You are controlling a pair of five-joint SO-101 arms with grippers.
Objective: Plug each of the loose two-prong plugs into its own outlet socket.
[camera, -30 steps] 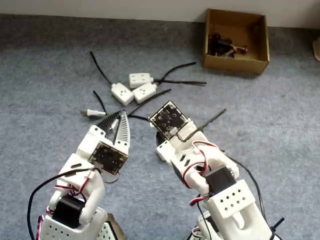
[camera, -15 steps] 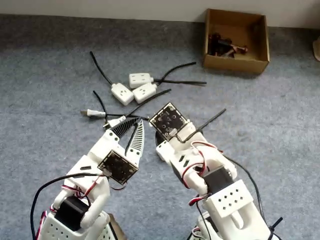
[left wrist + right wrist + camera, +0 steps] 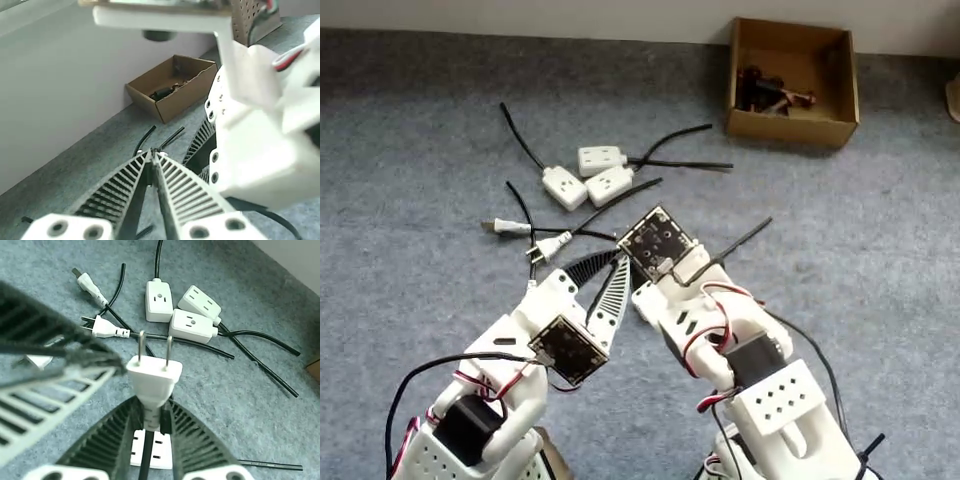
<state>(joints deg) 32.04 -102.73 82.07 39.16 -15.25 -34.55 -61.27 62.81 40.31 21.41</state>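
My right gripper (image 3: 151, 412) is shut on a white two-prong plug (image 3: 152, 376) whose prongs point toward three white outlet sockets (image 3: 192, 325) lying together on the carpet. In the high view those sockets (image 3: 601, 160) sit beyond both arms, and the right arm's wrist board (image 3: 660, 240) covers its fingers. My left gripper (image 3: 625, 260) hangs shut with nothing in it, its tips right beside the right arm's wrist. A loose plug (image 3: 552, 246) and a second one (image 3: 505, 226) lie left of the arms. A fourth socket (image 3: 150, 452) lies under the held plug.
A cardboard box (image 3: 792, 82) holding small parts stands at the far right by the wall. Black cords (image 3: 680, 163) trail from the sockets across the grey carpet. The right arm's white body (image 3: 260, 125) is very close to the left gripper's fingers (image 3: 185, 185).
My left gripper has swung right, away from the loose plug and up against the right arm's wrist. The right arm has stayed still with its plug.
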